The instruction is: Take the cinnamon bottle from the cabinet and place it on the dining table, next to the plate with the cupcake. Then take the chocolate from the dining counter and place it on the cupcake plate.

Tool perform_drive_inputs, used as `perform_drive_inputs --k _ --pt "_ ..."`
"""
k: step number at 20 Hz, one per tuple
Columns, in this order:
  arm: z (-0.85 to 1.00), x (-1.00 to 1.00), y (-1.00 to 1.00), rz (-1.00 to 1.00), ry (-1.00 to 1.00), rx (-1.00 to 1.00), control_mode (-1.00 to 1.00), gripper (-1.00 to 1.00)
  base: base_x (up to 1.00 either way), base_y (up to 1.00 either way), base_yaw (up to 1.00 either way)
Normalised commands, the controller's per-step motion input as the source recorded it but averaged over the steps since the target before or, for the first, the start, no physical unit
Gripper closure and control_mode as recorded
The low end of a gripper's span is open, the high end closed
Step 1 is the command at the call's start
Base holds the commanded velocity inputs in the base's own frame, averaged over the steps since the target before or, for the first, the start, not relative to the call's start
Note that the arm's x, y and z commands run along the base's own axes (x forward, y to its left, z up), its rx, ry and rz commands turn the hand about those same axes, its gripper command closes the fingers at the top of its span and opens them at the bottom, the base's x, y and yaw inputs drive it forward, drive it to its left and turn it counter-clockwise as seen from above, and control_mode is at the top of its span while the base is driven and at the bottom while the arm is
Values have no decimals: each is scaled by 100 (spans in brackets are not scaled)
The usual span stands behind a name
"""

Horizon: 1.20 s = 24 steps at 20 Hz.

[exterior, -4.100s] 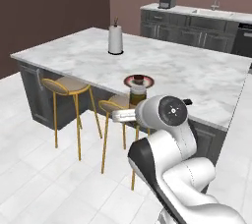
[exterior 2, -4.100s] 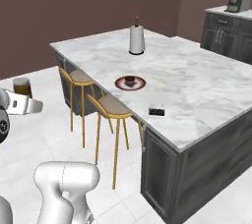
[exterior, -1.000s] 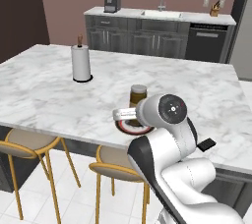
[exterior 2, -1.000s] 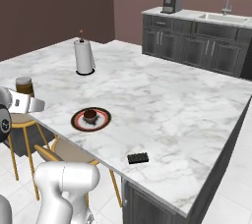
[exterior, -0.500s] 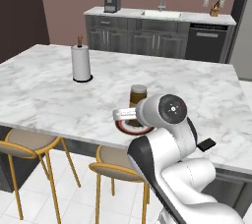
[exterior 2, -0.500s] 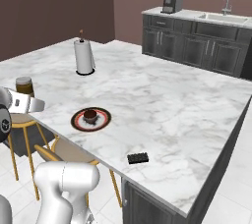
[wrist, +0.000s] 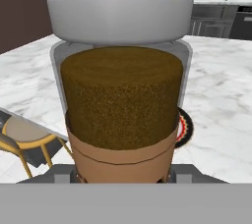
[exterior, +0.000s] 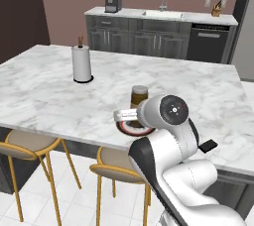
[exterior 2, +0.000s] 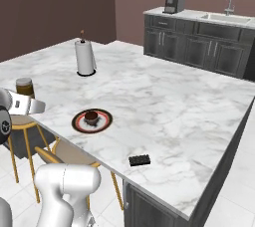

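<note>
While the jar sits between the fingers of the gripper, it stands upright with its grey lid on top, so the brown powder inside stays level during carriage. The fingers are clamped on the lower body of the jar, at the label band; a low hold leaves the lid free and puts the base of the jar first toward the surface.

The jar hangs over the near edge of the marble table, beside the plate and not above it. This offset suits the task: the jar belongs next to the plate, so it should come down on bare marble clear of the red-brown rim. The cupcake rests at the centre of the plate.

The chocolate bar lies flat near the table edge, well apart from the plate, untouched. It is judged the second item to be handled, once the jar is set down.

A paper towel roll stands upright farther back, clear of the work area.
</note>
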Motion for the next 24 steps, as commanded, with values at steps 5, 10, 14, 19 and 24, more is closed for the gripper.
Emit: perform_drive_inputs --k 5,10,14,19,24 --pt "-4 -6 -1 0 -3 0 -100 100 0 0 0" --pt "-8 6 -29 26 3 0 -100 100 0 0 0" --pt "-6 17 -41 38 11 1 -100 100 0 0 0" --pt "-6 8 -40 37 10 0 -100 100 0 0 0" --pt "-19 0 -32 23 0 -2 -100 100 0 0 0"
